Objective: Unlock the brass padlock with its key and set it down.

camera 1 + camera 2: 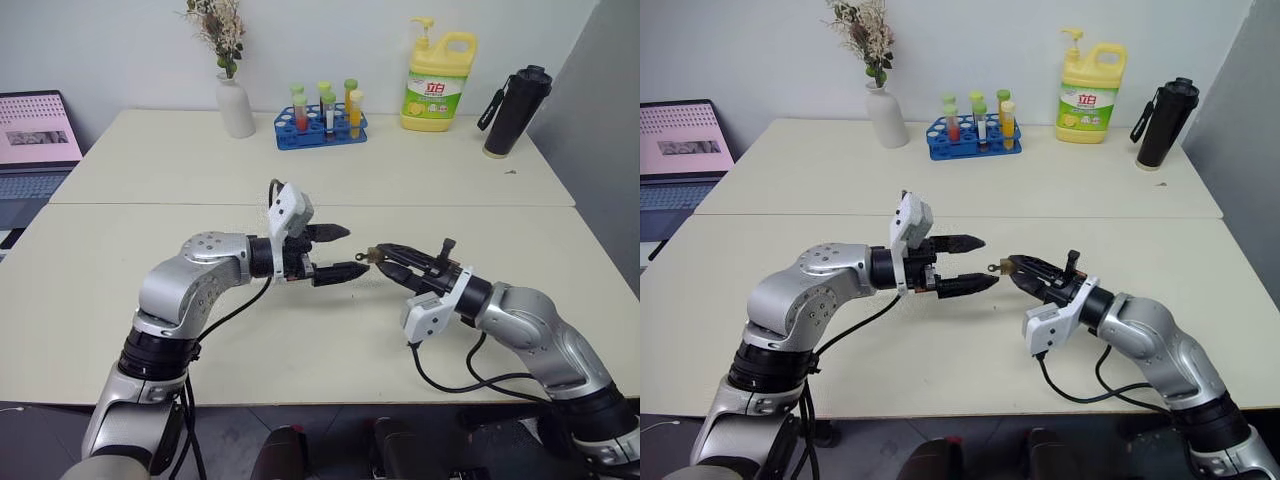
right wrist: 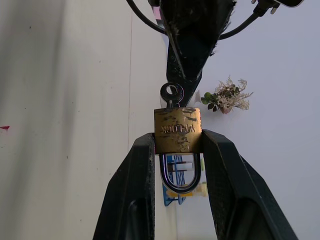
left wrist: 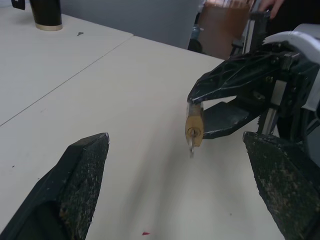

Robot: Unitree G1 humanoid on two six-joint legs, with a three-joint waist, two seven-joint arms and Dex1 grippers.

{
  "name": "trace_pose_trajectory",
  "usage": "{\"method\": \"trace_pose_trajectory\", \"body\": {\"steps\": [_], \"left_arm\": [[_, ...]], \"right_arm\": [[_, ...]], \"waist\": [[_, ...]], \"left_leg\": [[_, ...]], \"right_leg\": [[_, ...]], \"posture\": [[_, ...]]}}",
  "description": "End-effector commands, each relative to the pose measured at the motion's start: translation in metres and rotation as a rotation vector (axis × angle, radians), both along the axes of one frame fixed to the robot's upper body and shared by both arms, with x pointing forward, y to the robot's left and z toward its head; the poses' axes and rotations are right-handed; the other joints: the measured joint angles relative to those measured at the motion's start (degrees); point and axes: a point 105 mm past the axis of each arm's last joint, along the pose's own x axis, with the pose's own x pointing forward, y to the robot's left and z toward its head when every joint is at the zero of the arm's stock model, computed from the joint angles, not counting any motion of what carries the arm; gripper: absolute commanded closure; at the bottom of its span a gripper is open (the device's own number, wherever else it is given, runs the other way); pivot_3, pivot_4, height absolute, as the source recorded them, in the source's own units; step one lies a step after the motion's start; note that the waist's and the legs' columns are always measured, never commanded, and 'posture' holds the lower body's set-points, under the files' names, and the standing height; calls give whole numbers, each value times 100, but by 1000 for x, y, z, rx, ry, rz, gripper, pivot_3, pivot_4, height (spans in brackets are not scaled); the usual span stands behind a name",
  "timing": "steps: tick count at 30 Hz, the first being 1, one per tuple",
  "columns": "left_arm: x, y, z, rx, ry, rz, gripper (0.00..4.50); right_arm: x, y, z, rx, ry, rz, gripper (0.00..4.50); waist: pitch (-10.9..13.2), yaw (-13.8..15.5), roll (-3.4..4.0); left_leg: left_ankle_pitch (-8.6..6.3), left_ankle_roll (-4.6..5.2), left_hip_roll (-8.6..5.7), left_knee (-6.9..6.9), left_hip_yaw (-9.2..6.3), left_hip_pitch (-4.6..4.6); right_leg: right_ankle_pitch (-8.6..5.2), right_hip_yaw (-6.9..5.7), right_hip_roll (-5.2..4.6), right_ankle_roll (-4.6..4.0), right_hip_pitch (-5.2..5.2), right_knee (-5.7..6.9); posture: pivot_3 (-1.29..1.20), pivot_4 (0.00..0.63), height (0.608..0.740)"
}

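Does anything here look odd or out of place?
Little does. The brass padlock is clamped in the right gripper in mid-air, the key already in its keyhole. The open left gripper faces it. The table looks tidy.

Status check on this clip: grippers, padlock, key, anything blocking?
Right gripper shut on brass padlock, key in its keyhole. Left gripper open, facing the key end, not touching. Nothing between them.

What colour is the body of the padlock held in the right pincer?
Golden brass, with worn dark marks; the brass padlock shows best in the right wrist view.
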Motion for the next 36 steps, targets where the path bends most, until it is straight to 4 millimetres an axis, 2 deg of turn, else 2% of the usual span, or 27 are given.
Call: {"method": "trace_pose_trajectory", "body": {"steps": [1, 3, 14, 23, 29, 32, 35, 36], "left_arm": [[-4, 1, 9, 4, -36, -29, 413], [-6, 1, 6, 14, -29, -38, 920], [-8, -2, -4, 61, -31, -63, 4469], [-5, -7, -4, 41, -37, -46, 4500], [-4, 1, -6, 56, -23, -37, 4500], [-2, 4, -7, 70, -35, -20, 3913], [-2, 7, -3, 59, -25, -16, 2999], [-3, 8, 1, 38, -9, -23, 2957]], "right_arm": [[-3, 2, 11, 32, -37, 21, 3558], [-3, 2, 11, 33, -36, 19, 3558], [-4, 4, 14, 45, -31, 29, 3558], [-6, 5, 13, 52, -9, 39, 3558], [-5, 4, 11, 50, 2, 37, 3558], [-5, 4, 11, 51, 8, 34, 3558], [-5, 4, 9, 46, 14, 35, 3558], [-5, 4, 9, 45, 15, 36, 3558]], "waist": [[0, 0, 0], [0, 0, 0], [0, 3, 0], [0, 4, 0], [0, 4, 0], [0, 3, 0], [0, 4, 0], [0, 4, 0]], "left_leg": [[0, 0, 0, 0, 0, 0], [0, 0, 0, 0, 0, 0], [0, 0, -1, 1, 0, 0], [0, 0, -1, 1, -1, -1], [0, 0, -1, 1, -1, -1], [0, 0, -1, 1, -1, 0], [0, 0, -1, 1, -2, -1], [0, 0, -1, 1, -1, -1]], "right_leg": [[0, 0, 0, 0, 0, 0], [0, 0, 0, 0, 0, 0], [0, 0, -1, 0, 0, 1], [0, 0, -1, 0, 0, 1], [0, 0, -1, 0, 0, 1], [0, 0, -1, 0, 0, 1], [0, -1, -1, 0, 0, 1], [0, 0, -1, 0, 0, 1]], "posture": [[0, 150, 740], [0, 150, 740], [0, 150, 740], [0, 150, 740], [0, 150, 740], [0, 150, 740], [0, 150, 740], [0, 150, 740]]}}
